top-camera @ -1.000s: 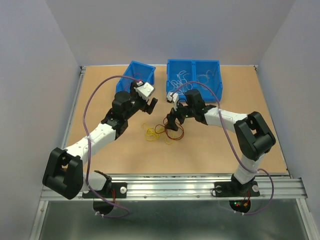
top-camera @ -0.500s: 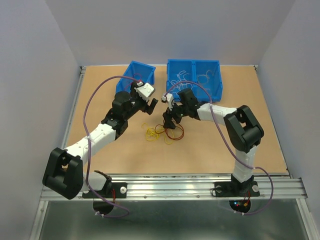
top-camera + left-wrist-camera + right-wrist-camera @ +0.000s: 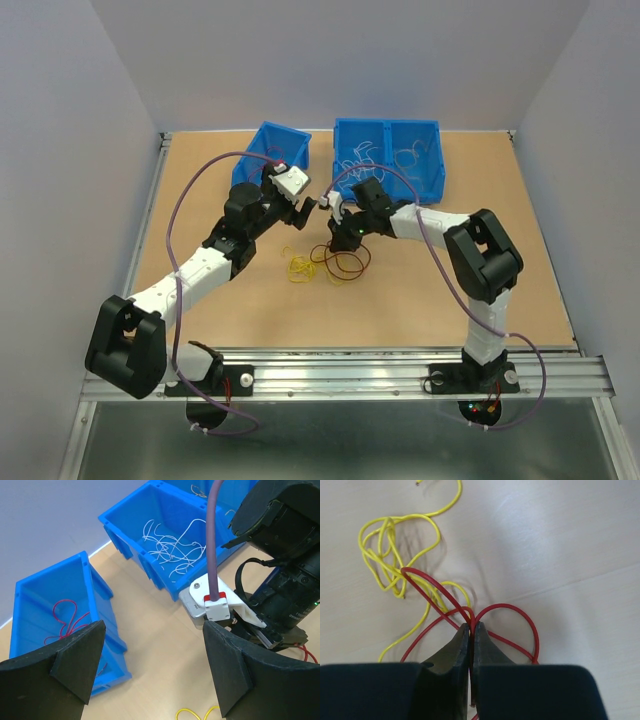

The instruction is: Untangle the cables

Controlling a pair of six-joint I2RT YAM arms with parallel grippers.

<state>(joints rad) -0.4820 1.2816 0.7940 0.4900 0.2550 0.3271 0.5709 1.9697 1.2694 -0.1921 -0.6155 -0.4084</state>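
Pinching step: the right gripper is clenched on a red cable where its loops cross, low over the table. This looks like the start of drawing a red strand out of the yellow cable.
Next move: probably a slow pull away from the yellow loops. Red and yellow overlap just left of the pinch, so the yellow may drag along and need pinning.
Walls: plain and pale, rising behind and to both sides of the wide blue bin.
Table: bare tan board, with a metal rail along the edge farthest from that bin.
Wide blue bin: two compartments at the back edge, holding white cables.
Small blue bin: just left of the wide bin, tilted, with a red loop inside.
Left gripper: released, jaws wide, empty, hovering off the wide bin's near left corner.
Cables: the loose red-and-yellow clump lies on the board nearer the arms than the wide bin's left end, apart from it.
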